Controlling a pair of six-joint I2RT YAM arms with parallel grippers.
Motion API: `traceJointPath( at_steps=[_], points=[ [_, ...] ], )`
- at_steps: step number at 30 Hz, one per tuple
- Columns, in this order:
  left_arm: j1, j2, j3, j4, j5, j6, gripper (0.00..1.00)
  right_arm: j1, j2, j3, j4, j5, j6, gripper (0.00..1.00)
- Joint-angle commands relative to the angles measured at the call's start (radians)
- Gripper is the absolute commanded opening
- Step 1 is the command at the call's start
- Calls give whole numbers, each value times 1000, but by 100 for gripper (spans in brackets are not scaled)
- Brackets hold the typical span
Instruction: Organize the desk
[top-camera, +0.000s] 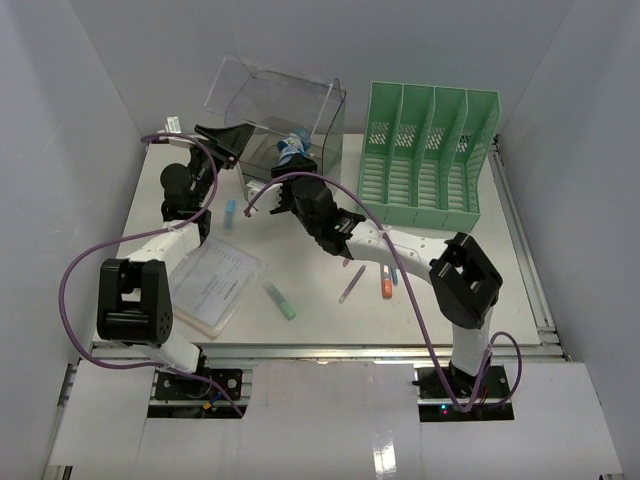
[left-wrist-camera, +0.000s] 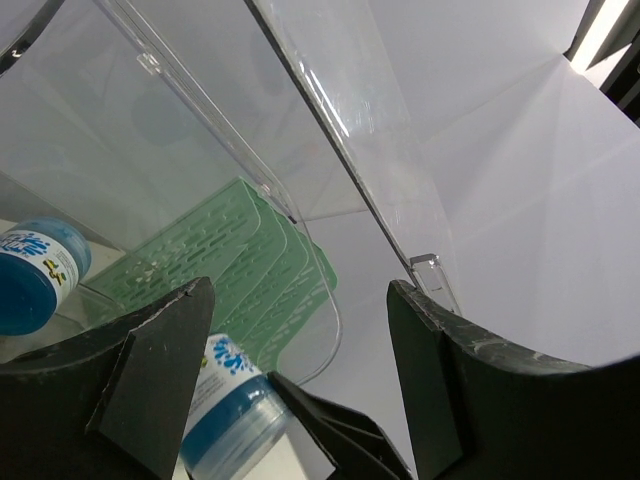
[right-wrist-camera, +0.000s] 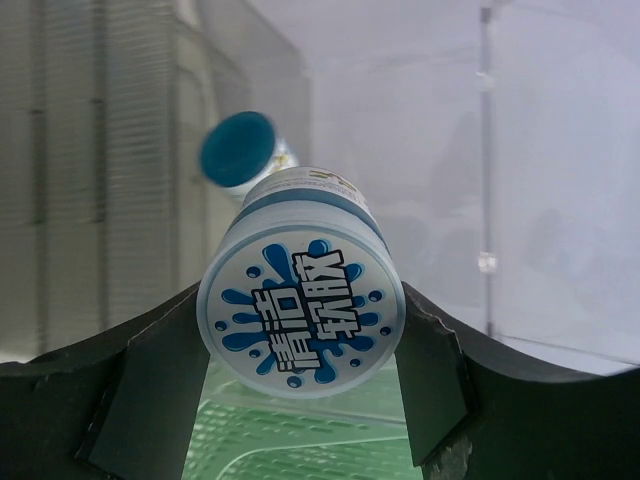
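The white desk (top-camera: 310, 265) holds a clear drawer box (top-camera: 275, 100) at the back, with its lid raised. My right gripper (top-camera: 290, 168) is shut on a blue-and-white jar of cleaning gel and holds it at the box's opening; the jar also shows in the top view (top-camera: 293, 148) and the left wrist view (left-wrist-camera: 235, 410). A second jar of cleaning gel lies inside the box. My left gripper (top-camera: 228, 140) is at the box's left front corner, its jaws wide apart (left-wrist-camera: 300, 290) beside the clear lid edge (left-wrist-camera: 350, 140), gripping nothing.
A green file rack (top-camera: 425, 150) stands at the back right. A paper booklet (top-camera: 215, 280), a green marker (top-camera: 280, 300), a small blue item (top-camera: 230, 213), a purple pen (top-camera: 352, 283) and an orange pen (top-camera: 387, 286) lie on the desk.
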Motion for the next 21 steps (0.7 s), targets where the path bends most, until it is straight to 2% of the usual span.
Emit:
traceJointPath(
  at_steps=[1, 5, 10, 12, 15, 17, 18, 21],
  points=[
    [7, -44, 41, 6, 28, 16, 81, -19, 67, 33, 409, 129, -142, 8],
    [10, -42, 44, 13, 34, 16, 81, -45, 140, 67, 413, 149, -175, 8],
    [15, -38, 42, 17, 42, 16, 81, -64, 184, 81, 412, 143, -191, 18],
    [15, -38, 40, 18, 44, 16, 81, -69, 194, 83, 395, 143, -192, 30],
    [17, -36, 36, 19, 46, 15, 81, -71, 196, 81, 375, 139, -184, 76],
    [17, -38, 34, 19, 45, 16, 81, -71, 187, 74, 342, 129, -171, 95],
    [17, -37, 33, 18, 45, 17, 81, -71, 178, 71, 325, 123, -163, 98],
    [17, -36, 34, 17, 43, 16, 81, -71, 135, 65, 233, 86, -106, 94]
  ],
)
